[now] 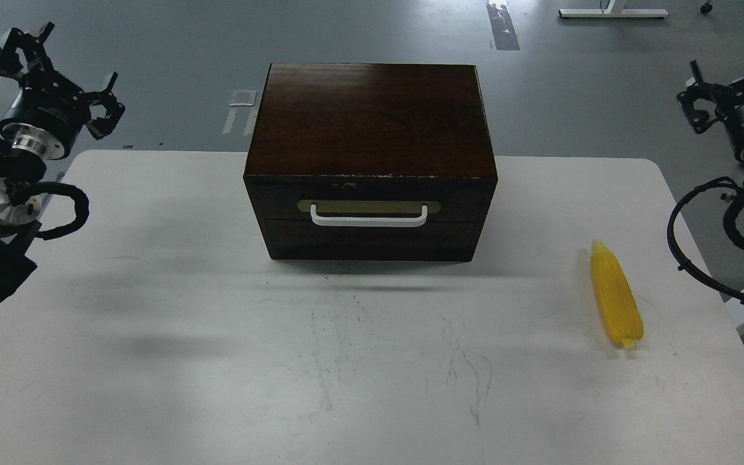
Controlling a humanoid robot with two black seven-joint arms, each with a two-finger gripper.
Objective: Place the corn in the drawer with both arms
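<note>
Right pincer [711,97] well apart from corn [615,296].

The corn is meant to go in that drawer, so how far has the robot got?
Nothing looks done yet. The drawer is shut, and the corn lies on the white table to the box's right. Nothing is in hand: the left gripper and right gripper hang raised at the table's far corners, holding nothing. Opening the drawer, lifting the corn and placing it inside remain.

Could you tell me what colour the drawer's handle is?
White, on a tan plate; the handle shows best in the head view.
</note>
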